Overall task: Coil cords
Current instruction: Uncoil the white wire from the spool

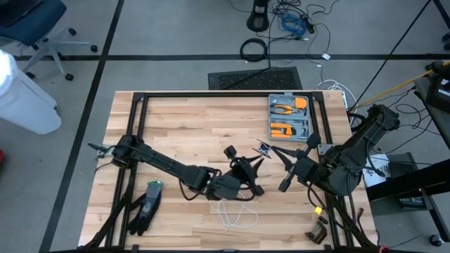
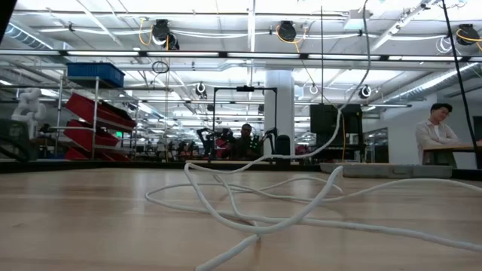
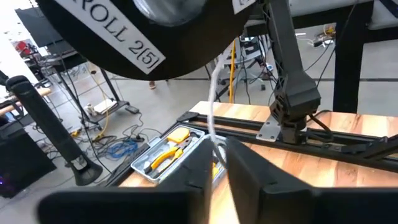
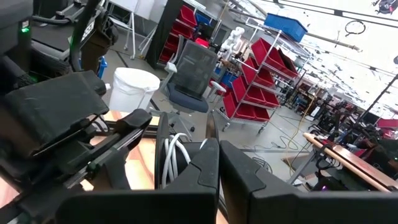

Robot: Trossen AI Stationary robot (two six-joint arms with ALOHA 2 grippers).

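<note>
You have both grippers raised mid-table; the left gripper (image 1: 246, 167) pinches a strand of the cord (image 1: 235, 215), the right gripper (image 1: 275, 150) is shut on a few loops; most of it lies loose near the front edge, uncoiled.

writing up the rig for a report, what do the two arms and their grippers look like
Both arms are dark, jointed and slender, mounted on a black frame at the table's edges. The left gripper and right gripper each end in two flat matte-black fingers. Black cables trail near the right arm's base. A round housing in the left wrist view bears dark lettering on a white label.
</note>
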